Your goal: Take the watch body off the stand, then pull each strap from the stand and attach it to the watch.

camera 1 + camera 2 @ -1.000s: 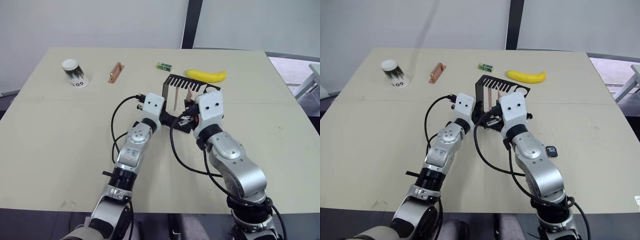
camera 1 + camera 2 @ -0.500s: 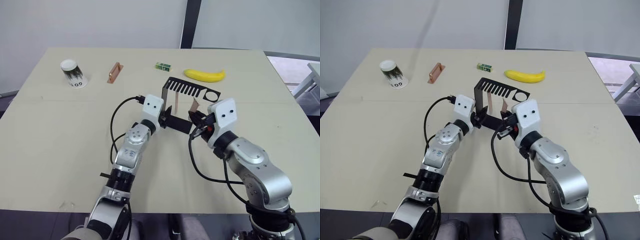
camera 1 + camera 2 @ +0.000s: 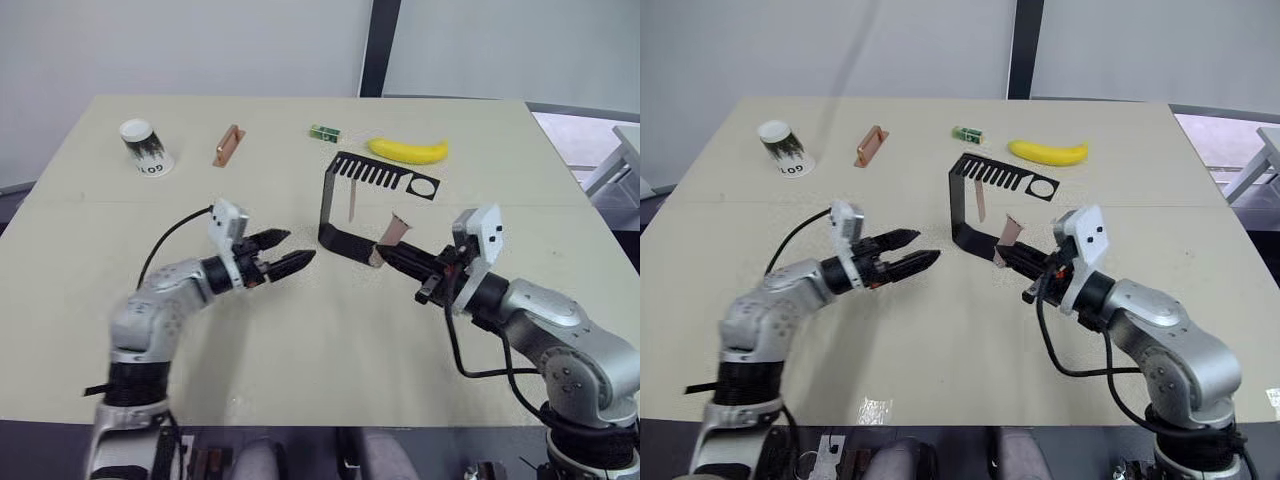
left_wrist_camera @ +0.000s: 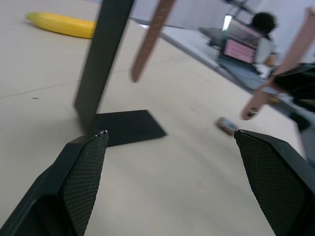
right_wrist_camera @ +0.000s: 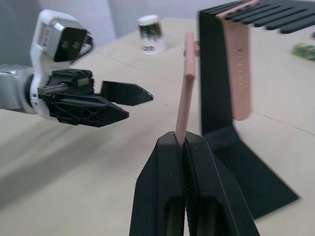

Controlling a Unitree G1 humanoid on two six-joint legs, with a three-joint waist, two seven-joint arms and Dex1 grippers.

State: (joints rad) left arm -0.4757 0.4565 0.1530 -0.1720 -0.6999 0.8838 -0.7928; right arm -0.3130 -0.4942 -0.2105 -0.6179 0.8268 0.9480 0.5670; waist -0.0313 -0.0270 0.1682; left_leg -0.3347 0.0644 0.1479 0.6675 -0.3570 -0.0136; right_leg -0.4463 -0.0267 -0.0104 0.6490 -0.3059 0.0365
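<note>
Strap [image 5: 186,88] pinched in closed right tool [image 3: 396,256], clear of stand [image 3: 345,243] just ahead.
Left tool [image 3: 288,262] open, empty; second strap [image 3: 352,205] hangs from stand between both tools.

1. Beneath my arms spreads a pale beige table [image 3: 330,380], matte, with a thin seam [image 3: 110,198] crossing it from side to side ahead of me.
2. Past its far edge stands a plain light wall [image 3: 180,45], evenly lit and without hard shadows.
3. A dark vertical post [image 3: 372,48] splits that wall, straight ahead and slightly to my right.
4. Off my right side, beyond the table's corner, there is pale floor [image 3: 570,140] and the edge of some white furniture [image 3: 615,160].
5. Through my left wrist camera, a blurred desk with a pinkish screen [image 4: 241,49] sits far across the room.
</note>
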